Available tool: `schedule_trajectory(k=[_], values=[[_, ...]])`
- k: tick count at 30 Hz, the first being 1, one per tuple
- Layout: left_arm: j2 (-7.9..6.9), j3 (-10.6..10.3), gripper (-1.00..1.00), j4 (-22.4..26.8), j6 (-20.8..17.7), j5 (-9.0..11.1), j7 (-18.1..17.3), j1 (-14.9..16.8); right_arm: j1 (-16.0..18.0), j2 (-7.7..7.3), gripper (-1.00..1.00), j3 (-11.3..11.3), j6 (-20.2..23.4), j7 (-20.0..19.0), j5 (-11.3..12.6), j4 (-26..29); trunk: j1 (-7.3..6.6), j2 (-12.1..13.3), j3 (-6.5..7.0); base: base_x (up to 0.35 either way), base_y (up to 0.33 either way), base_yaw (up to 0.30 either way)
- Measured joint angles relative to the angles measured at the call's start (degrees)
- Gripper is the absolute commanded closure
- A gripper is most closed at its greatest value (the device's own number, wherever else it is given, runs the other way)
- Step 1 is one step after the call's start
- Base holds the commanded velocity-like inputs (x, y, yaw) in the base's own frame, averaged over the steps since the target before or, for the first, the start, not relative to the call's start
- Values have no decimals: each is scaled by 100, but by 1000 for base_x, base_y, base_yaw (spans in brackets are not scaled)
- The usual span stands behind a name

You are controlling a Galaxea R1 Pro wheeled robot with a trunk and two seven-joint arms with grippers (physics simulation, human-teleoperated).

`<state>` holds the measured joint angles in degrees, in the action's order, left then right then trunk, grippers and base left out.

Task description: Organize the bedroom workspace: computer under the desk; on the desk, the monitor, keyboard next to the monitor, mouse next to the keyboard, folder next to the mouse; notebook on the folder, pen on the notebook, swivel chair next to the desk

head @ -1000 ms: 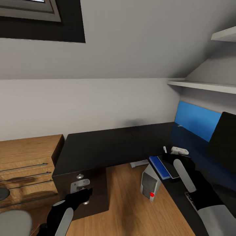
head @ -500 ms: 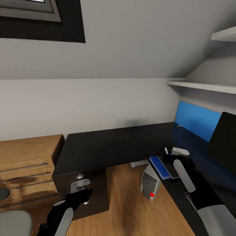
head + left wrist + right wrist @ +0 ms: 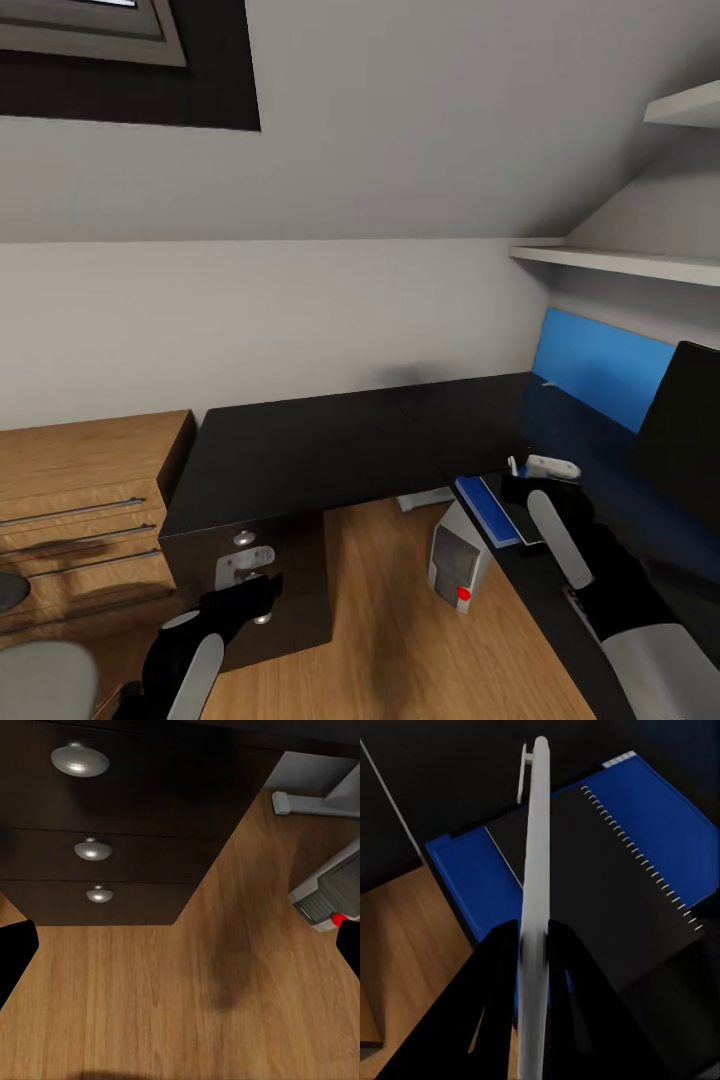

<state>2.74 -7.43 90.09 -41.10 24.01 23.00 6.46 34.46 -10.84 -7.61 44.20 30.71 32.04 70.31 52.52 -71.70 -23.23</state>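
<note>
Pinching the slim white pen, the right tool's matte black fingers.

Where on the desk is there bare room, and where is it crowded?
Free: the desk wing between the wall and the drawer unit. Crowded: the edge by the monitor, where the notebook lies on the folder under the right gripper holding the pen.
</note>
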Motion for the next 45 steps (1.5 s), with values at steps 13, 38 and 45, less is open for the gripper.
schedule_trajectory(k=[13,38,45], values=[[4,-5,-100,-7,1,1,0,0,130,-29,100,7,-31,-12,-153,-508,0,0,0,0,0,0],[-2,-26,-100,-100,38,5,-1,0,258,-78,100,9,-261,-24,-166,-835,-1,0,0,49,-34,0],[-2,-26,-100,-100,43,1,-5,0,379,-78,100,12,-577,-41,-213,-1242,-1,0,0,172,0,0]])
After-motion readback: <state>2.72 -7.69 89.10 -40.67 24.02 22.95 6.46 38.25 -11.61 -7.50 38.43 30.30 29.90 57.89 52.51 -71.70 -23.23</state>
